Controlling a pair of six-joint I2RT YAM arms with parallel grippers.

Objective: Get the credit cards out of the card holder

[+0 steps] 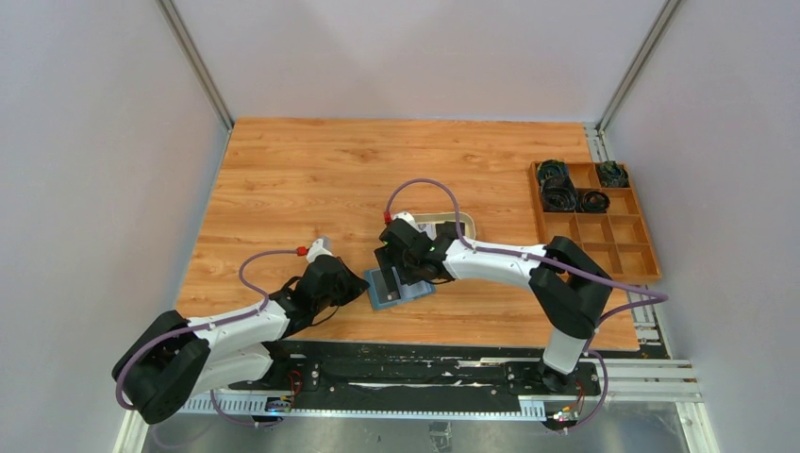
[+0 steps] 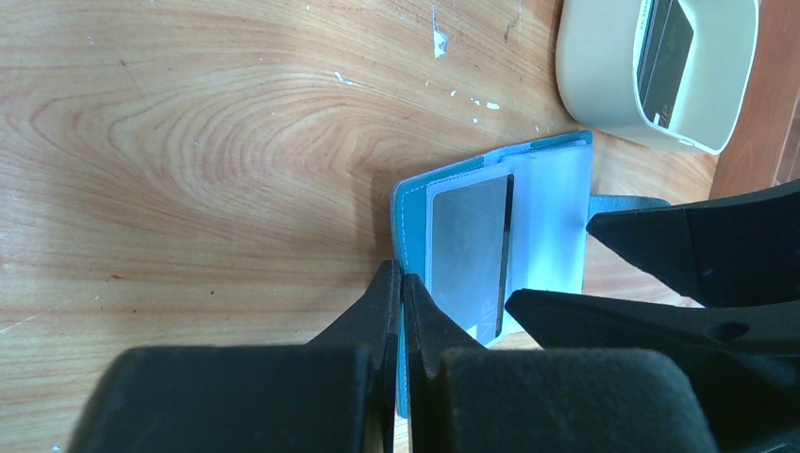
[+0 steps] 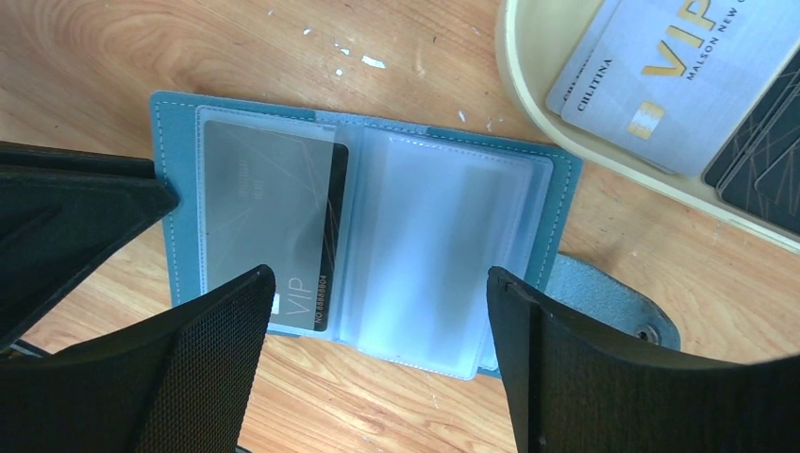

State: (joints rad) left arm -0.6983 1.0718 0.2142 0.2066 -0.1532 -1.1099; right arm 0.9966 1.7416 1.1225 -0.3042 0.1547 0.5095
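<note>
The card holder [image 3: 377,236] lies open on the counter [image 1: 283,170], its edge pinched by the clenched left hand [image 2: 401,283], with the right hand [image 3: 377,283] spread wide above. One card [image 3: 274,217] sits sleeved; the beige tray [image 3: 528,123] holds several cards [image 3: 660,85].

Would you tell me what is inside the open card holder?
One dark card sits in the card holder's clear sleeve nearest the left arm, partly out. The other sleeve looks empty; lower sleeves are covered.

We record a teal-blue card holder [image 3: 179,189], several black cards [image 3: 274,217], whitish-grey cards [image 3: 660,85], a beige tray [image 2: 604,66], a brown wood-grain bench [image 3: 94,47].
</note>
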